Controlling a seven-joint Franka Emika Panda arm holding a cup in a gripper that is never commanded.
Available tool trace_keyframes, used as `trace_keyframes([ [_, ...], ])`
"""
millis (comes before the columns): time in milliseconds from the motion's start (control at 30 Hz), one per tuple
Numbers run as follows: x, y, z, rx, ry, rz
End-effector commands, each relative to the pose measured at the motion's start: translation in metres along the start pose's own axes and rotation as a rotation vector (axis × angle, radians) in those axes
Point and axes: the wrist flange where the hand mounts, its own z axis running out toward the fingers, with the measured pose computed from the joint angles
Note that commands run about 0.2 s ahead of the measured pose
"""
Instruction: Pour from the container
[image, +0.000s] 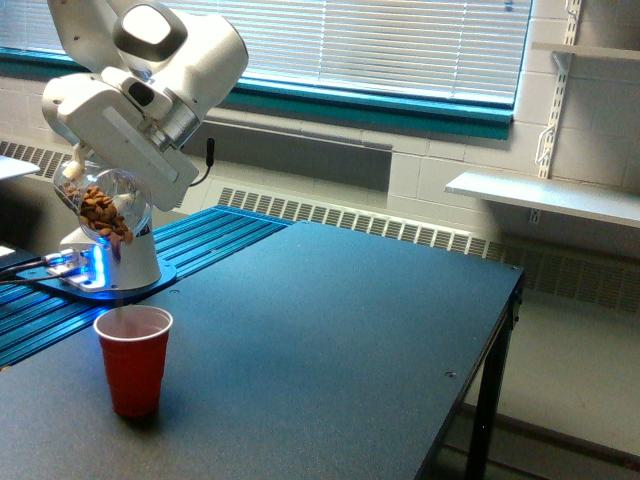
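Gripper (100, 195) clamped on tilted clear container (103, 208) with brown nuts (101, 212) inside, held above and apart from red cup (133, 358) upright on dark table (330, 330)

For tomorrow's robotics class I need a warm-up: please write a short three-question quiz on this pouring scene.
1. True or false: the clear jar in the gripper is tilted.
2. What stands on the table below the jar? A) red cup B) blue bowl C) glass bottle
3. What colour are the pieces inside the jar?

Key: 1 true; 2 A, the red cup; 3 brown.
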Motion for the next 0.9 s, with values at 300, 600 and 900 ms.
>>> trace_keyframes([
  [300, 0.0037, -0.003, -0.0026, -0.036, 0.017, -0.01],
  [600, 0.0049, -0.0056, -0.0026, -0.051, 0.02, -0.016],
  [900, 0.0021, -0.0078, 0.0005, -0.063, 0.02, -0.028],
])
